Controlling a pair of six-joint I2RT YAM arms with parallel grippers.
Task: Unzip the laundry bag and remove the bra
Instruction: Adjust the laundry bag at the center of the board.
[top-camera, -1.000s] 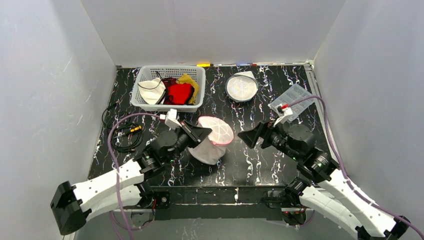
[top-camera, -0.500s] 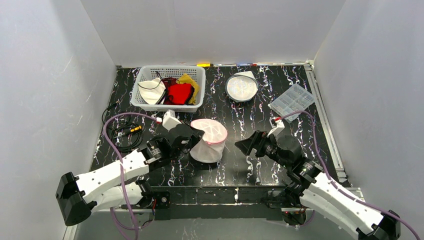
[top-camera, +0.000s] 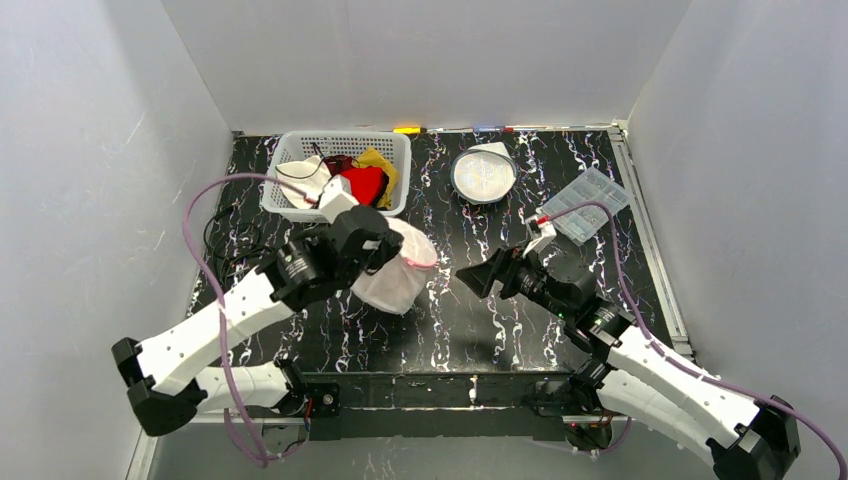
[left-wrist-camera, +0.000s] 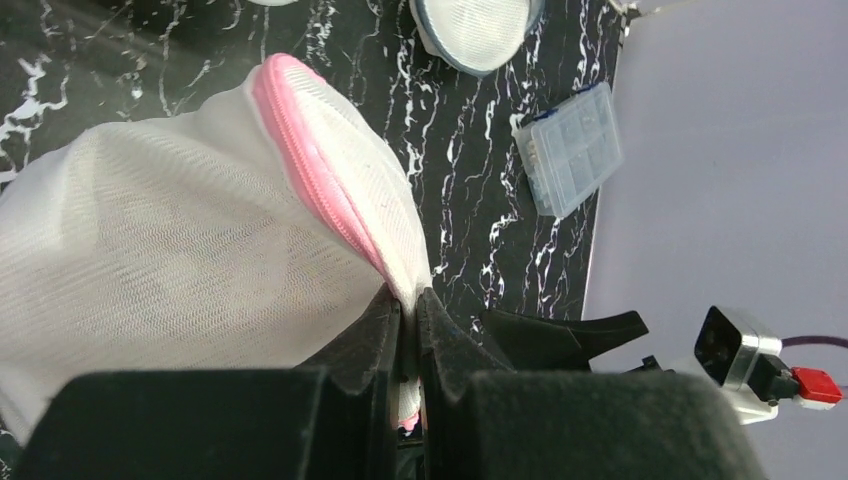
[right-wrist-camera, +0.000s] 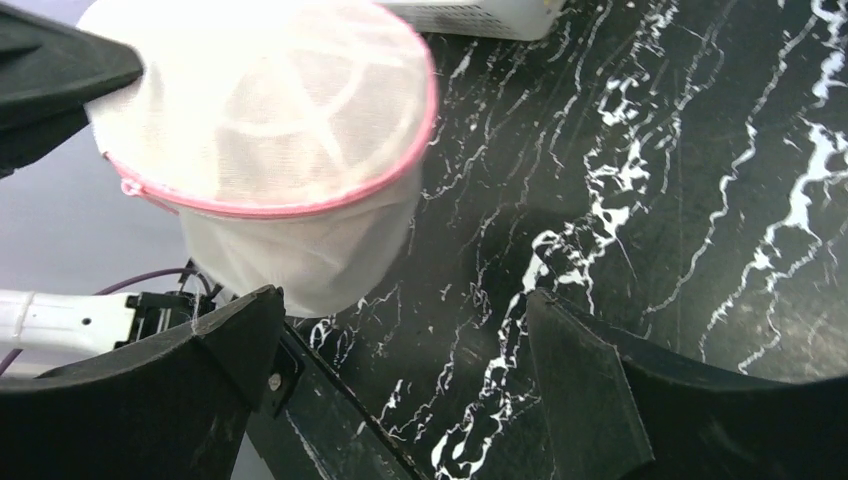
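Though obscured overhead, gripper (left-wrist-camera: 406, 305) pinches bag (left-wrist-camera: 160, 250).

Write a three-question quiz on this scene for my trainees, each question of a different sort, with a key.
1. True or false: the left gripper is shut on the laundry bag.
2. Choose one: the right gripper is A) shut on the bag, B) open and holding nothing, C) out of every view.
3. Fill the gap: the zipper round the bag is ____ in colour.
Key: 1 true; 2 B; 3 pink.
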